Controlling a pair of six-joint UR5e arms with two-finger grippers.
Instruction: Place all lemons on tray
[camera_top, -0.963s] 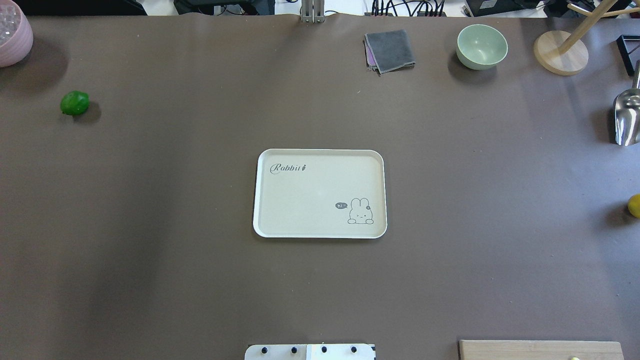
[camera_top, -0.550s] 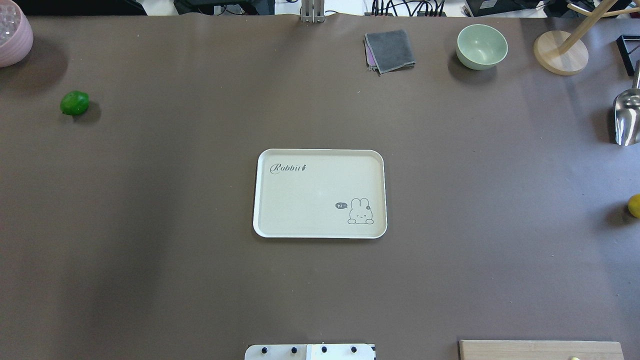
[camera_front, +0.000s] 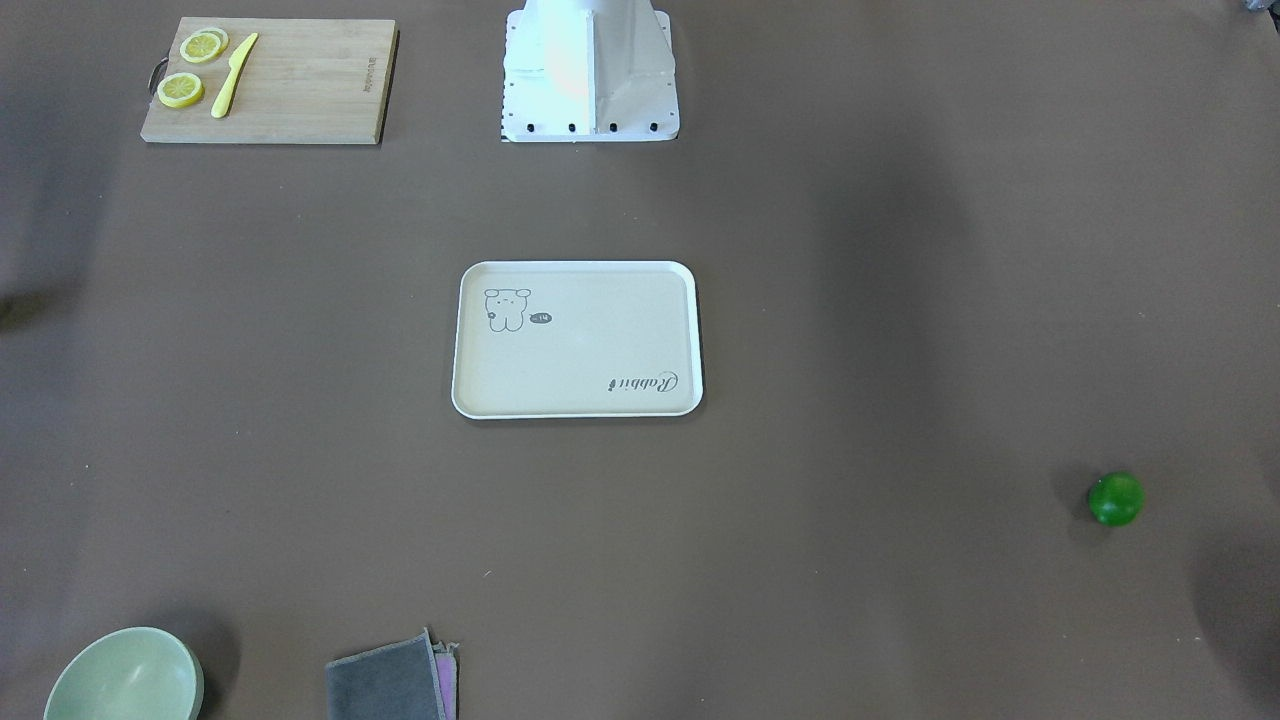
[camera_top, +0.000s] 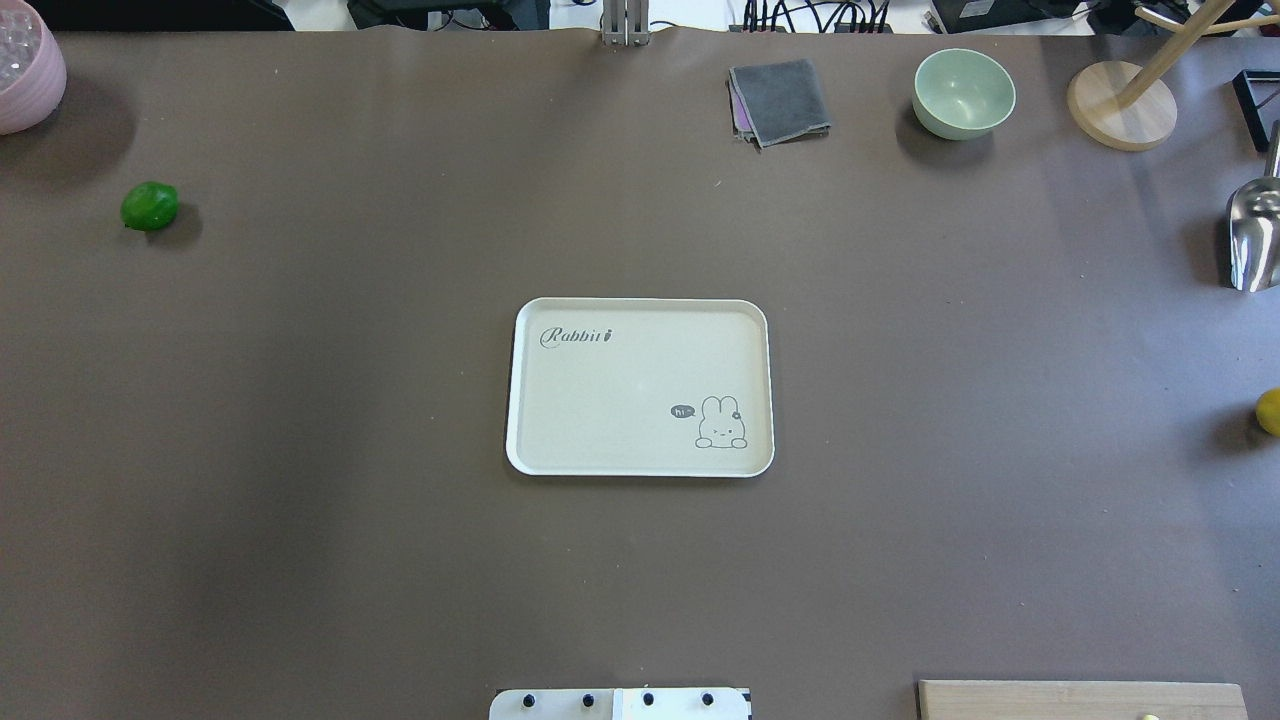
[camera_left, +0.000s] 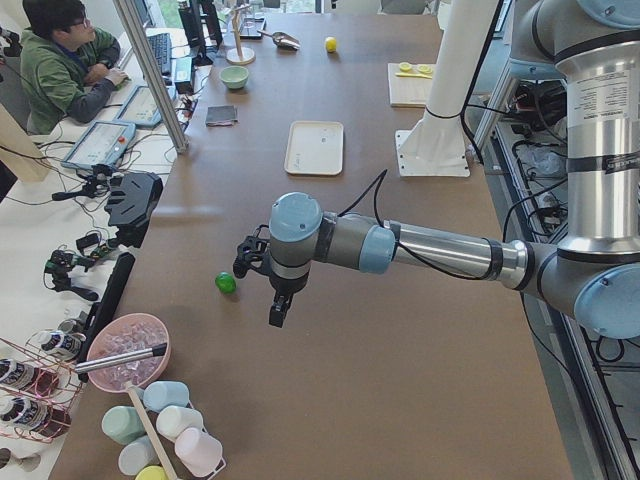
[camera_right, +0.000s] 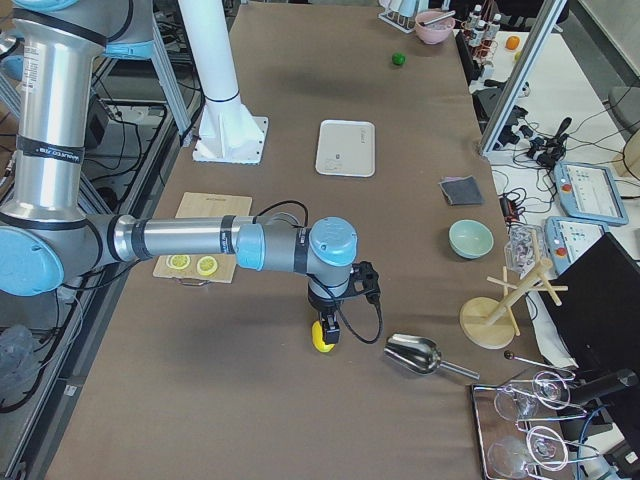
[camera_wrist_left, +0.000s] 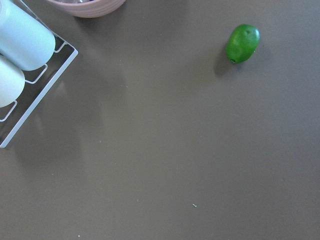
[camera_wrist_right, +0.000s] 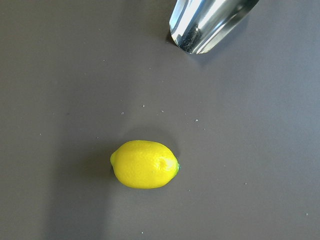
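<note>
Left jaws: seen only in the left side view, hanging point-down under the wrist of the left arm (camera_left: 420, 245). Too small there; could not tell whether they were parted or closed. No fingers showed in the left wrist view. That view had the green lemon (camera_wrist_left: 242, 43) in its upper right corner, with a pink bowl and a cup rack also on the brown counter (camera_top: 300, 560). I judged the jaws to be hovering beside the fruit rather than over it.

Right jaws: seen only in the right side view, pointing straight down at the yellow lemon (camera_right: 320, 343) from the right arm (camera_right: 200, 240). Whether they were open or closed could not be told, but they were not touching it. The right wrist view put the fruit just below centre, long axis across the frame. A metal scoop (camera_wrist_right: 210, 22) lay at the top edge, apart from it.

Layout: overhead, the green lemon lay upper left and the yellow one at the right edge, with the tray (camera_top: 640, 301) at mid-frame. Neither lemon was on it. Likely reason for the poses: one arm per lemon, each on its own side, with the tray central for both.

Lemon slices (camera_front: 181, 90) on the cutting board (camera_front: 300, 85), upper left of the front view, were no part of the job.
</note>
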